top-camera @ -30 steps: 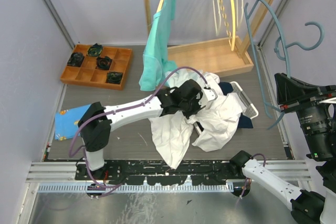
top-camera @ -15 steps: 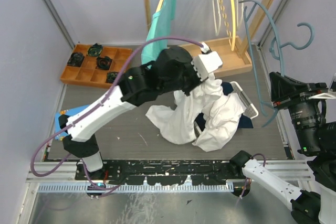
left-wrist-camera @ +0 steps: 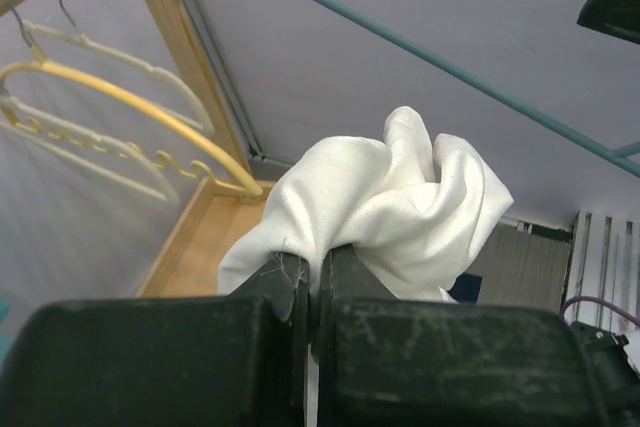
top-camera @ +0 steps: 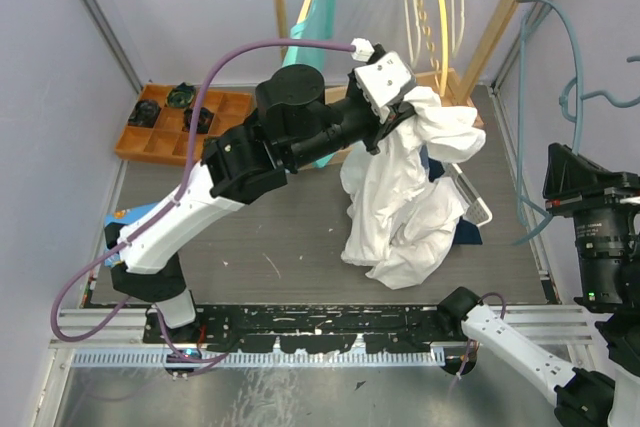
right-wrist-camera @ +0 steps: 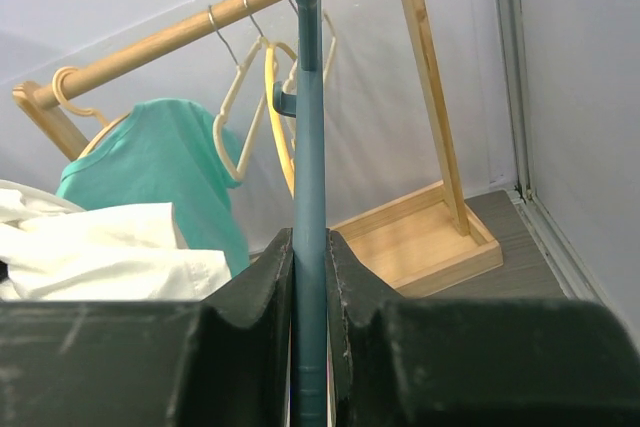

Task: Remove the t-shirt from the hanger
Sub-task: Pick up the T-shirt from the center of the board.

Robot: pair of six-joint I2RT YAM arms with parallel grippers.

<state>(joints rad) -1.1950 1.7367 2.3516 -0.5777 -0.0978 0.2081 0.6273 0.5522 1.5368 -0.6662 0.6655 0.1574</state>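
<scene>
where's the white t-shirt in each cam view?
Top external: white t-shirt centre-right, hanging from the left gripper.
Left wrist: white t-shirt centre, bunched above the shut jaws.
Right wrist: white t-shirt at the lower-left edge.
Shared landmark: wooden clothes rack.

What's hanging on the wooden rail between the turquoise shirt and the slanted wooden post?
Empty cream hangers and a yellow hanger, seen in the right wrist view.
</scene>
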